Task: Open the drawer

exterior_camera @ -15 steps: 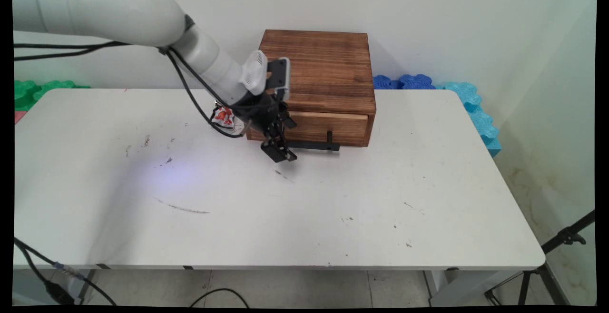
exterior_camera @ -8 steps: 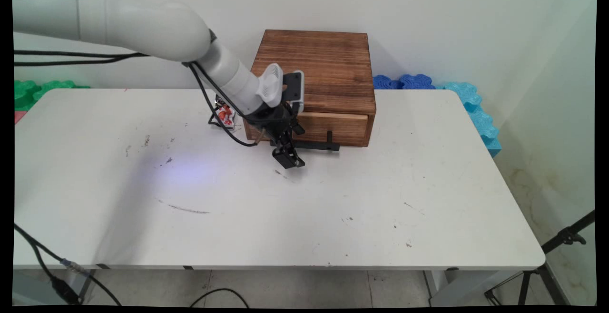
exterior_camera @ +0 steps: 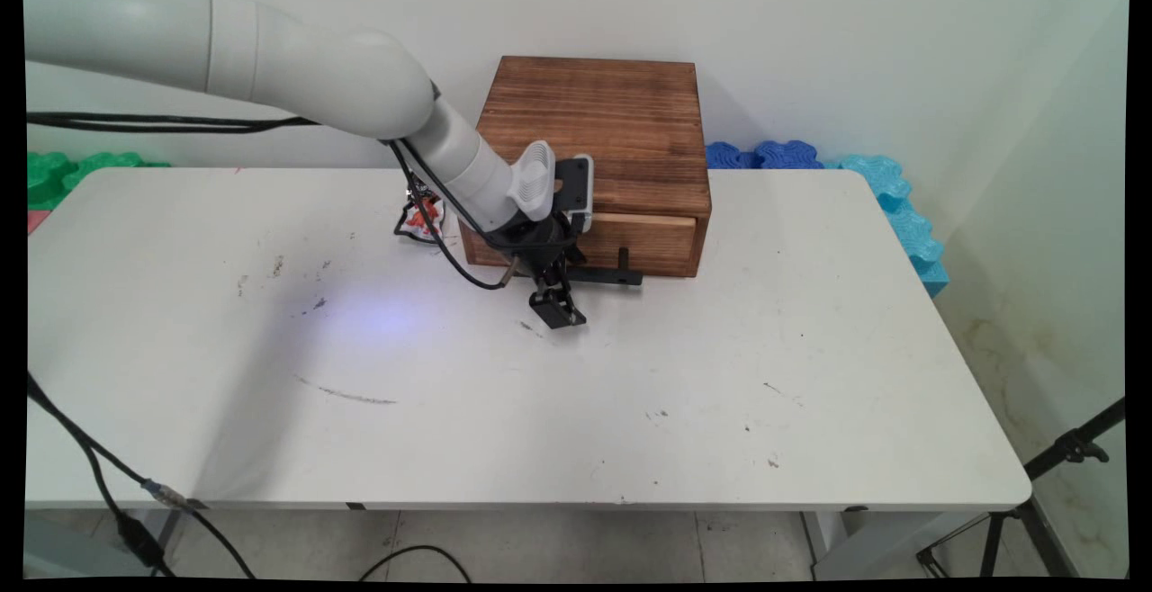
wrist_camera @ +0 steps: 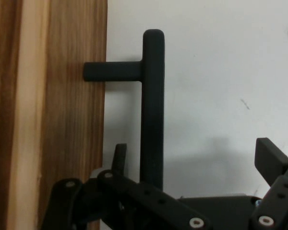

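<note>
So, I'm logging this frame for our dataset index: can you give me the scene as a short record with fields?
Gripper: gripper low over the table, jaws open, holding nothing
Nearest thing: black bar handle of the drawer, between the jaws, no contact visible
Drawer state: shut or nearly shut
Container: wooden box at the table's far side
Beside the box: red and white packet, partly hidden by the arm
Surface: white table, scuffed

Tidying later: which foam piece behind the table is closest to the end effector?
The dark blue piece, right of the wooden box; green piece and cyan piece lie farther.
</note>
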Motion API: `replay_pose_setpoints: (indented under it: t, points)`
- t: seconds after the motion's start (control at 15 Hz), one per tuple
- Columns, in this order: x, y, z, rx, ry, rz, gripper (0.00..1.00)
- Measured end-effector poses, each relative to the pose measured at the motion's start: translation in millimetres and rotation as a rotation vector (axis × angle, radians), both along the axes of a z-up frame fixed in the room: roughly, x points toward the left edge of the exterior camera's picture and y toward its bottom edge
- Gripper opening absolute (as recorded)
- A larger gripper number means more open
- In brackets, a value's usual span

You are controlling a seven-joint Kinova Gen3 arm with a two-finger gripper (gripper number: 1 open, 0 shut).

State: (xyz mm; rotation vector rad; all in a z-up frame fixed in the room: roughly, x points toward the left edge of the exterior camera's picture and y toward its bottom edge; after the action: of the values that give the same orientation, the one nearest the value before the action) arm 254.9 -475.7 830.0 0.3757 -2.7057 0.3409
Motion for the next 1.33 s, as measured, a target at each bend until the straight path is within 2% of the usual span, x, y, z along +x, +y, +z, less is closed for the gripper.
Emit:
replay_pose_setpoints:
  t: [0.87,1.33]
  points:
    - [-7.7,0.8,-9.9,0.027,-0.006,0.003,1.00]
    - [-11.1,20.5,-7.2,0.059,-0.002,0.012,1.00]
